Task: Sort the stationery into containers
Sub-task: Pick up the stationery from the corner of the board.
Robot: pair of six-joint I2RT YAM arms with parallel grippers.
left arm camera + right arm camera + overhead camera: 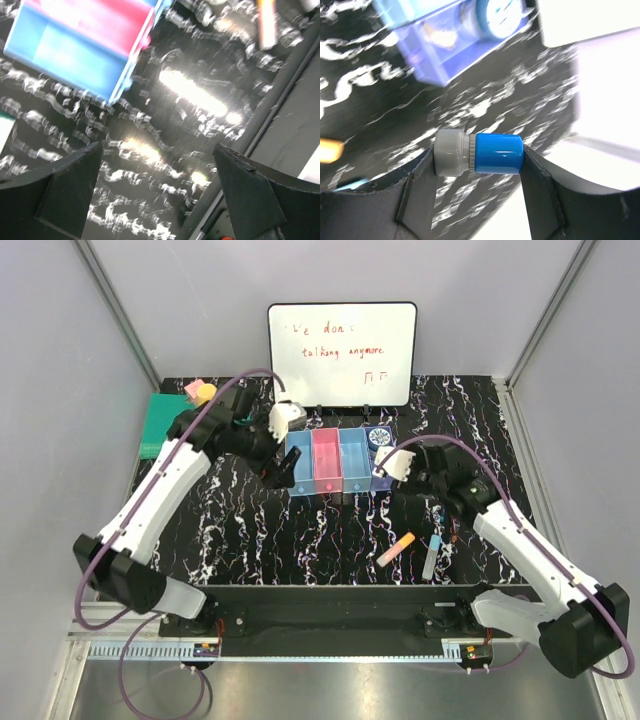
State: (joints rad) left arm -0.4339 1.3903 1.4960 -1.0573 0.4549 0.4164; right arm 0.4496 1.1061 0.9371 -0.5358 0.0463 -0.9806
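The blue-capped marker (479, 152), a short smooth cylinder with a ribbed grey collar, sits clamped end to end between the right gripper (479, 172) fingers just beside the purple end of the containers (335, 462), a row of four joined translucent plastic bins. Sorting looks partly done: the round blue-white roll (379, 438) already rests at that purple end, while an orange-pink marker (395, 549) and a pale blue pen (430, 559) lie well in front of the containers on the glossy black marbled table (250, 530). The left gripper (160, 192) hovers empty with jaws spread wide near the containers' blue end.
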